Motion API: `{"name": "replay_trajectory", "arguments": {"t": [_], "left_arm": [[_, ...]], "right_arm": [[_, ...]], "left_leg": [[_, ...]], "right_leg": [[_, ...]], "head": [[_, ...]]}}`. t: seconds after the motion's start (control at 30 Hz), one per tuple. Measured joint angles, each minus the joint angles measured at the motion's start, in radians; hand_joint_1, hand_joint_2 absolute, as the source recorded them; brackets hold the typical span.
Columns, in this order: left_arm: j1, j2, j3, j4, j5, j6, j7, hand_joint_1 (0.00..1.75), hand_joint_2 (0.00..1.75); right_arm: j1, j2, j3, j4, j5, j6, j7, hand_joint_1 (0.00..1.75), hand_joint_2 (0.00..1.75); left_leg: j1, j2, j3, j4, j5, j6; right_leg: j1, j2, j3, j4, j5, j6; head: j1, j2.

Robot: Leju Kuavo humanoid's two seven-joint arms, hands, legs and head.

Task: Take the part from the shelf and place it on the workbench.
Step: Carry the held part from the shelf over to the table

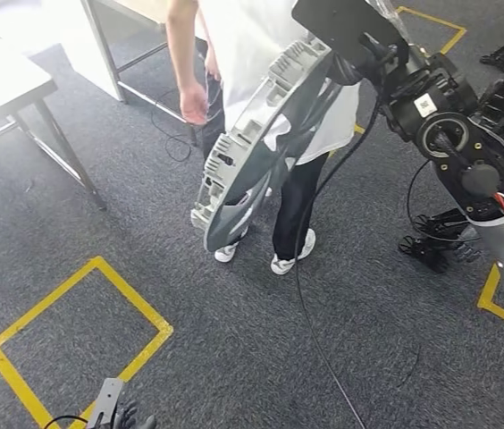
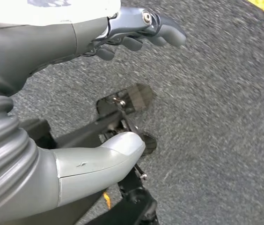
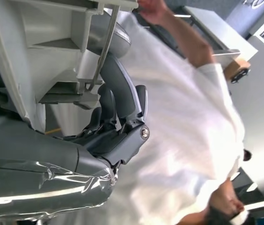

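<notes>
One large part, a grey curved housing with ribbed white moulding along its rim, hangs tilted from the right robot hand, whose dark fingers curl round a thin rail on the part's pale inner frame. The left robot hand hangs low over the carpet, fingers loosely spread and holding nothing. Just beyond the carried part stands a person in a white shirt, very near its far edge. The bench lies well off to the left of the right robot hand, across the grey floor with its yellow taped square. The step in hand looks like the carry toward the bench. To do it well, the grasp should stay firm on that rail, the turn should be slow so the long part does not swing into the person, and the trailing black cable should be kept clear of the feet
</notes>
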Motion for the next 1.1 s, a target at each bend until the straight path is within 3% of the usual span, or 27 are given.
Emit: {"name": "replay_trajectory", "arguments": {"t": [0.03, 0.1, 0.17, 0.2, 0.23, 0.27, 0.3, 0.33, 0.4, 0.47, 0.53, 0.6, 0.67, 0.73, 0.77, 0.8, 0.83, 0.9, 0.97, 1.03, 1.1], "left_arm": [[0.001, 0.000, 0.000, 0.000, -0.001, 0.001, 0.002, 0.00, 1.75], [0.001, 0.001, 0.000, 0.000, 0.000, 0.003, 0.003, 0.00, 1.75], [0.001, 0.000, 0.000, 0.000, 0.001, 0.005, 0.003, 0.00, 1.75], [0.002, -0.001, 0.000, 0.000, 0.001, 0.005, 0.002, 0.00, 1.75], [0.004, -0.002, 0.000, 0.000, 0.002, 0.006, 0.001, 0.00, 1.75], [0.006, -0.003, 0.000, 0.000, 0.002, 0.006, 0.000, 0.00, 1.75], [0.008, -0.004, 0.000, 0.000, 0.002, 0.006, -0.001, 0.00, 1.75], [0.010, -0.006, 0.000, 0.000, 0.002, 0.007, -0.001, 0.00, 1.75], [0.012, -0.009, 0.000, 0.000, 0.002, 0.010, -0.001, 0.00, 1.75], [0.014, -0.011, 0.000, 0.000, 0.002, 0.013, -0.002, 0.00, 1.75], [0.019, -0.010, 0.000, 0.000, 0.003, 0.015, -0.002, 0.00, 1.75], [0.022, -0.008, 0.000, 0.000, 0.002, 0.016, -0.002, 0.00, 1.75], [0.020, -0.008, 0.000, 0.000, 0.002, 0.016, -0.003, 0.00, 1.75], [0.019, -0.008, 0.000, 0.000, 0.002, 0.016, -0.003, 0.00, 1.75], [0.020, -0.009, 0.000, 0.000, 0.002, 0.015, -0.003, 0.00, 1.75], [0.020, -0.009, 0.000, 0.000, 0.002, 0.015, -0.002, 0.00, 1.75], [0.020, -0.008, 0.000, 0.000, 0.002, 0.015, -0.002, 0.00, 1.75], [0.019, -0.008, 0.000, 0.000, 0.002, 0.014, -0.001, 0.00, 1.75], [0.019, -0.008, 0.000, 0.000, 0.002, 0.014, 0.000, 0.00, 1.75], [0.019, -0.008, 0.000, 0.000, 0.001, 0.014, 0.000, 0.00, 1.75], [0.017, -0.009, 0.000, 0.000, 0.000, 0.012, 0.002, 0.00, 1.75]], "right_arm": [[0.000, 0.000, 0.000, 0.000, 0.001, 0.000, -0.001, 1.75, 1.75], [-0.001, 0.001, -0.002, -0.001, 0.002, -0.001, -0.002, 1.75, 1.75], [-0.001, 0.000, -0.003, -0.002, 0.002, -0.001, -0.002, 1.75, 1.75], [0.000, 0.000, -0.003, -0.002, 0.002, 0.000, -0.002, 1.75, 1.75], [0.001, 0.000, -0.002, -0.002, 0.002, 0.000, -0.002, 1.75, 1.75], [0.002, 0.000, -0.001, -0.002, 0.002, 0.000, -0.003, 1.75, 1.75], [0.002, 0.001, 0.000, -0.002, 0.002, 0.000, -0.003, 1.75, 1.75], [0.001, 0.001, 0.000, -0.002, 0.002, 0.001, -0.003, 1.75, 1.75], [-0.003, 0.001, 0.001, -0.002, 0.001, 0.001, -0.003, 1.75, 1.75], [-0.008, 0.002, 0.004, -0.003, -0.004, 0.002, -0.004, 1.75, 1.75], [-0.015, 0.005, 0.008, -0.004, -0.011, 0.001, -0.004, 1.75, 1.75], [-0.021, 0.009, 0.011, -0.005, -0.016, 0.001, -0.004, 1.75, 1.75], [-0.026, 0.011, 0.013, -0.006, -0.019, 0.000, -0.004, 1.75, 1.75], [-0.026, 0.011, 0.017, -0.006, -0.020, 0.000, -0.004, 1.75, 1.75], [-0.026, 0.011, 0.020, -0.006, -0.020, 0.000, -0.005, 1.75, 1.75], [-0.025, 0.011, 0.024, -0.006, -0.020, 0.000, -0.005, 1.75, 1.75], [-0.025, 0.012, 0.027, -0.006, -0.020, 0.000, -0.005, 1.75, 1.75], [-0.026, 0.012, 0.029, -0.006, -0.020, 0.000, -0.005, 1.75, 1.75], [-0.029, 0.012, 0.029, -0.005, -0.020, -0.001, -0.005, 1.75, 1.75], [-0.030, 0.014, 0.030, -0.005, -0.020, -0.001, -0.005, 1.75, 1.75], [-0.031, 0.017, 0.031, -0.005, -0.020, -0.001, -0.007, 1.75, 1.75]], "left_leg": [[0.001, -0.011, 0.003, -0.002, -0.001, 0.006], [0.006, -0.033, 0.012, -0.010, -0.001, 0.019], [0.007, -0.054, 0.018, -0.013, -0.003, 0.028], [0.006, -0.066, 0.020, -0.012, -0.005, 0.030], [0.006, -0.079, 0.021, -0.012, -0.006, 0.032], [0.005, -0.093, 0.023, -0.010, -0.008, 0.033], [0.005, -0.107, 0.025, -0.008, -0.010, 0.032], [0.005, -0.122, 0.027, -0.006, -0.013, 0.031], [0.005, -0.148, 0.026, 0.000, -0.017, 0.026], [0.009, -0.173, 0.018, 0.002, -0.017, 0.017], [0.011, -0.190, 0.013, -0.001, -0.014, 0.006], [0.006, -0.149, -0.002, 0.030, -0.034, -0.007], [0.006, -0.081, -0.059, 0.144, -0.089, -0.020], [0.013, -0.057, -0.131, 0.277, -0.132, -0.029], [0.016, -0.053, -0.148, 0.301, -0.129, -0.031], [0.018, -0.049, -0.144, 0.285, -0.107, -0.033], [0.019, -0.041, -0.119, 0.229, -0.070, -0.033], [0.013, 0.003, -0.046, 0.080, -0.003, -0.027], [0.005, 0.033, -0.012, 0.007, 0.014, -0.013], [0.004, 0.014, -0.012, 0.003, 0.009, 0.002], [0.007, -0.010, -0.009, -0.001, 0.009, 0.014]], "right_leg": [[-0.002, 0.001, 0.004, 0.001, -0.007, 0.006], [-0.007, 0.038, -0.011, 0.049, -0.041, 0.012], [-0.008, 0.089, -0.076, 0.180, -0.102, 0.011], [-0.006, 0.099, -0.118, 0.253, -0.125, 0.010], [-0.003, 0.104, -0.150, 0.302, -0.132, 0.009], [-0.002, 0.106, -0.166, 0.314, -0.119, 0.007], [-0.001, 0.109, -0.163, 0.283, -0.085, 0.004], [0.000, 0.119, -0.142, 0.220, -0.039, -0.001], [-0.002, 0.163, -0.090, 0.085, 0.029, -0.009], [-0.002, 0.186, -0.064, 0.026, 0.040, -0.013], [-0.004, 0.163, -0.056, 0.014, 0.037, -0.016], [-0.009, 0.136, -0.045, 0.003, 0.039, -0.024], [-0.010, 0.106, -0.036, -0.002, 0.038, -0.030], [-0.009, 0.079, -0.033, -0.002, 0.033, -0.032], [-0.010, 0.066, -0.030, -0.002, 0.030, -0.031], [-0.011, 0.054, -0.026, -0.002, 0.027, -0.029], [-0.012, 0.042, -0.020, -0.002, 0.022, -0.025], [-0.008, 0.021, -0.008, -0.001, 0.011, -0.015], [0.001, 0.003, -0.001, 0.000, 0.002, -0.005], [0.004, -0.014, 0.006, -0.003, -0.005, 0.005], [-0.003, 0.017, -0.001, 0.025, -0.032, 0.013]], "head": [[0.003, 0.000], [0.008, 0.000], [0.018, 0.000], [0.023, 0.000], [0.026, 0.000], [0.028, 0.000], [0.030, 0.000], [0.032, 0.000], [0.033, 0.000], [0.031, 0.000], [0.031, 0.000], [0.022, 0.000], [0.007, 0.000], [0.000, 0.000], [-0.001, 0.000], [-0.003, 0.000], [-0.004, 0.000], [-0.008, 0.000], [-0.004, 0.000], [0.004, 0.000], [0.010, 0.000]]}}
